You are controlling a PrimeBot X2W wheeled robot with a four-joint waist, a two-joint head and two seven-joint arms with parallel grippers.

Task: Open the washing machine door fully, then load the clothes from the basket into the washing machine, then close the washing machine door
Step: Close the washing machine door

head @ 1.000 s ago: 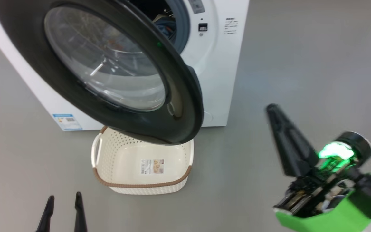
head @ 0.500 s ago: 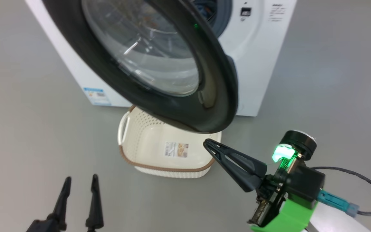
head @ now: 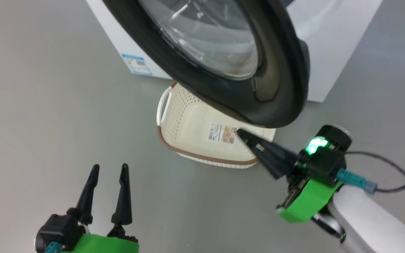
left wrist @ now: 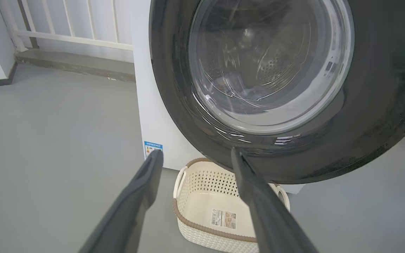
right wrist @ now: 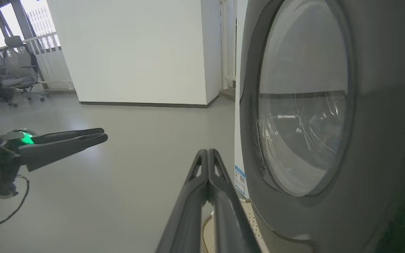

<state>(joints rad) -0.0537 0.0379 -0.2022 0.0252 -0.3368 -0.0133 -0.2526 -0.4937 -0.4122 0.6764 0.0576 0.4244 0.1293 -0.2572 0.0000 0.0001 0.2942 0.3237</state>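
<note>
Washing machine door (head: 283, 70) is big, round and black, with a clear glass bowl in the middle. It stands swung out from the white washing machine (head: 332, 42) and hangs over the basket (head: 188, 130). The basket is cream with little holes and a brown rim. It sits on the grey floor (head: 47, 105) right in front of the machine, partly under the door's bottom edge. A sticker (head: 222, 133) shows on the basket's bottom. A small blue label (head: 136, 63) is stuck low on the machine's front, near the basket's left handle. Through the glass, in the left wrist view, a dim bluish lump (left wrist: 239, 89) lies in the steel drum, too blurry to name. The right pincer (head: 240, 133) is closed, its two dark fingers pressed together with nothing between them. In the head view its tip sits just under the door's lower edge and over the right part of the basket, close to the sticker. I cannot tell if it touches the door or the basket. The left pincer (head: 110, 167) is wide open and holds nothing. It is low on the left, well apart from the basket, with its fingers pointing toward the machine. A dark cable (head: 392, 175) runs from the right arm across the floor.
</note>
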